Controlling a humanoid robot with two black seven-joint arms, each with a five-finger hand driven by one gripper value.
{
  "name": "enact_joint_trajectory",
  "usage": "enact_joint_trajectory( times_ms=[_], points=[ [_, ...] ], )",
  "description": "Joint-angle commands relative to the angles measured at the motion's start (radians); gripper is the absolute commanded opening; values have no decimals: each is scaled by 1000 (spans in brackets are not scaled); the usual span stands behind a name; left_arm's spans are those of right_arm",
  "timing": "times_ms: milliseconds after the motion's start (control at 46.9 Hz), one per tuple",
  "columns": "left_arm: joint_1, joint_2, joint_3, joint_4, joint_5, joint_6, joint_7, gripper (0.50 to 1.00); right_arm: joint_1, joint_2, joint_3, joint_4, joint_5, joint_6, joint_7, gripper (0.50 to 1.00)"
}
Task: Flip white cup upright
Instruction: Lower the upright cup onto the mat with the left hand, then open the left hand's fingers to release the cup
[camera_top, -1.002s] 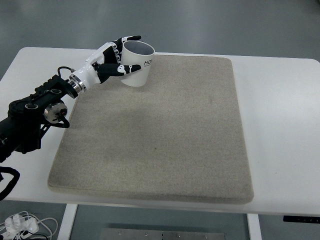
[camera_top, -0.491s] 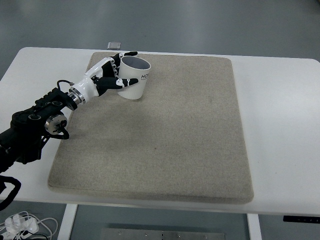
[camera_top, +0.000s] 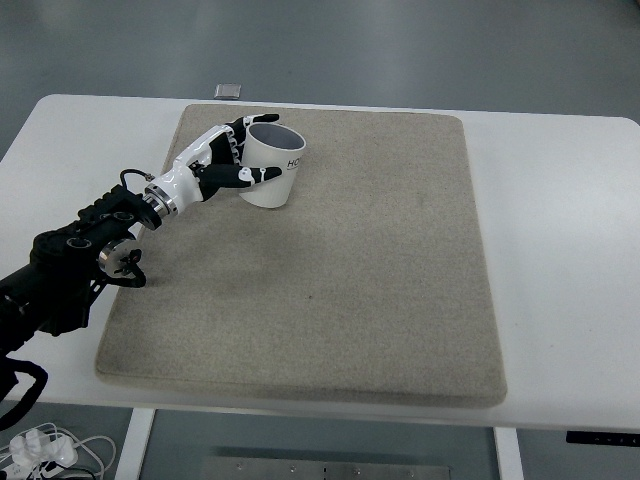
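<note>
A white cup (camera_top: 273, 168) with dark lettering stands mouth-up on the beige mat (camera_top: 330, 270), near the mat's far left corner. My left hand (camera_top: 238, 158) is wrapped around the cup's left side, thumb on the near wall and fingers (camera_top: 243, 128) on the far rim. The left arm (camera_top: 80, 255) comes in from the lower left. The cup's base seems to rest on the mat. The right arm is out of view.
The mat lies on a white table (camera_top: 560, 250). A small grey object (camera_top: 229, 91) lies on the floor beyond the table's far edge. White cables (camera_top: 45, 450) lie on the floor at the lower left.
My left hand has lowered the cup toward me and onto the mat. The arm has drawn back and down with it.
</note>
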Motion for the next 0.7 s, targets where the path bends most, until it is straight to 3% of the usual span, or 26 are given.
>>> enact_joint_trajectory(
  times_ms=[0, 107, 469, 682],
  points=[
    [0, 0, 0, -3, 0, -2, 0, 966, 0, 0, 1, 0, 0, 0, 0, 952],
    [0, 2, -2, -9, -2, -6, 0, 992, 0, 0, 0, 0, 0, 0, 0, 952],
    [-5, 11, -20, -32, -9, -25, 0, 994, 0, 0, 0, 0, 0, 0, 0, 952],
    [-14, 64, -100, -109, -14, -38, 0, 994, 0, 0, 0, 0, 0, 0, 0, 952]
  ],
)
